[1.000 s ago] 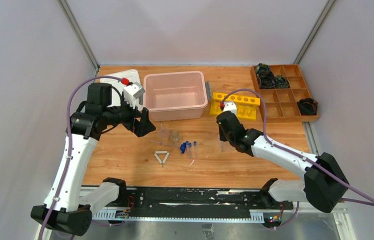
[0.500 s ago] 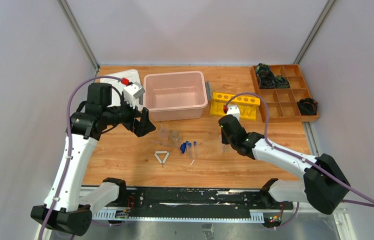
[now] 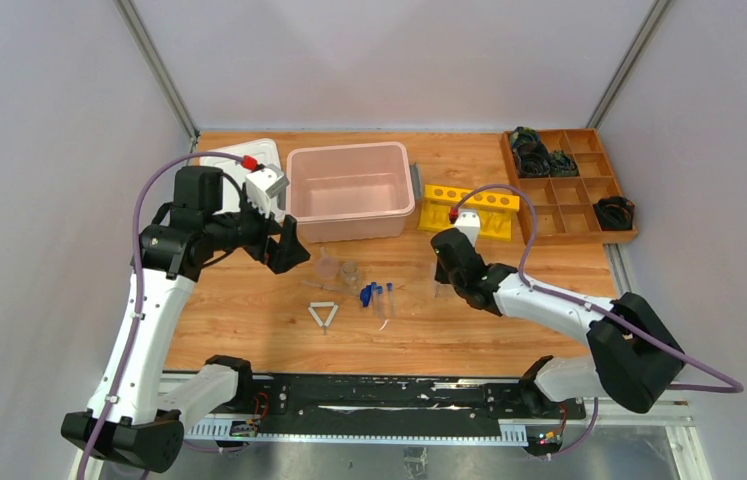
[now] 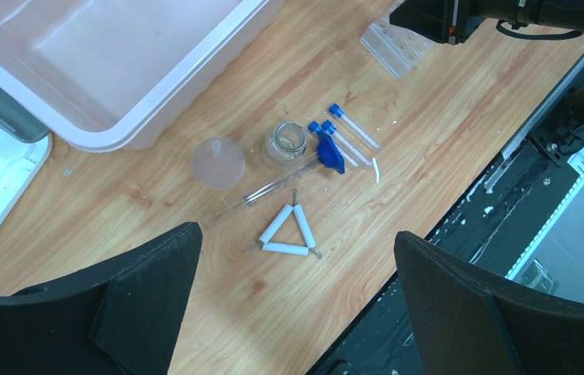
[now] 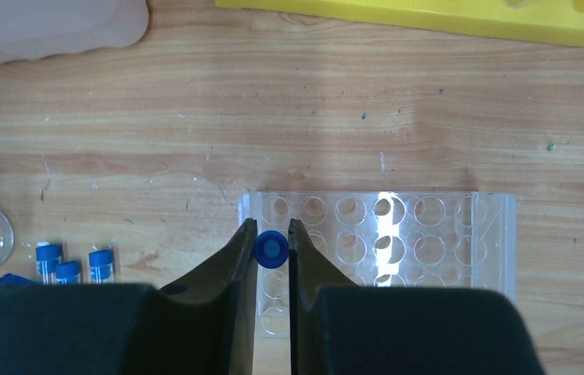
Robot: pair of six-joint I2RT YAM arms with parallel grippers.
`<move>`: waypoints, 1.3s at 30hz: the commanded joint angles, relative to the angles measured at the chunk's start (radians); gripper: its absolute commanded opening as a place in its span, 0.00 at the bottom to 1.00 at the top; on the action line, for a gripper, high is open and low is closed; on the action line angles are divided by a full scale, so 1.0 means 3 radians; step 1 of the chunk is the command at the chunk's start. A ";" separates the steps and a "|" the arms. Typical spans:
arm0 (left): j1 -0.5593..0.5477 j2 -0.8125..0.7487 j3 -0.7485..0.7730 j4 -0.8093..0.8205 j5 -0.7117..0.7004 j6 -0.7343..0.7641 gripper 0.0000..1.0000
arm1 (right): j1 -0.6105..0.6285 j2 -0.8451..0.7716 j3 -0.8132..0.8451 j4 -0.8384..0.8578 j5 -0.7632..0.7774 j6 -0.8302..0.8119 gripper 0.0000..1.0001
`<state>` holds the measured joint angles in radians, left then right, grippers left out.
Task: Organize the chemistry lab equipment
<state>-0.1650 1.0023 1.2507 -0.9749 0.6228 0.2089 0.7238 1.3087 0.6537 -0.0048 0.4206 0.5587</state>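
Wooden table (image 3: 249, 320) inside a pale-walled enclosure, arms mounted at its near edge.

- White triangle frame (image 4: 288, 232): flat on the wood, nearest the arm bases.
- Thin rod (image 4: 265, 187): lying just beyond the triangle.
- Capped tubes (image 4: 347, 133): blue caps, lying side by side beside the rod.
- Small glass jar (image 4: 286, 142) and a round clear vessel (image 4: 218, 162): near each other, behind the rod.
- Left gripper (image 3: 287, 252): fingers spread wide, holding nothing, raised above these items.
- Right gripper (image 5: 271, 234): nearly closed, pinching a blue-capped tube (image 5: 271, 249) upright over the left holes of the clear tube tray (image 5: 398, 234) – seated or not, unclear.
- Pink tub (image 3: 353, 226), yellow rack (image 3: 469, 208), white tray (image 3: 249, 155), wooden divided box (image 3: 569, 185): along the far side.
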 commanded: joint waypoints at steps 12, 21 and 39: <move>0.0008 -0.0052 0.0044 0.0023 -0.0034 0.0045 1.00 | 0.0129 -0.0276 0.0054 -0.0300 0.0237 0.0190 0.41; 0.0008 -0.0008 0.0098 0.0028 0.0000 -0.0022 1.00 | 0.0139 -0.0646 0.0741 -0.1128 0.0213 0.0242 0.53; 0.0008 -0.0026 0.0156 0.0024 -0.0064 -0.0101 1.00 | 0.0732 0.1103 0.1501 -0.1401 -0.0926 0.0419 0.41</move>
<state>-0.1650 1.0100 1.2720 -0.9745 0.6102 0.1852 0.9340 1.6043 1.0630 -0.3985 0.1738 0.6655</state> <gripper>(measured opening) 0.997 0.402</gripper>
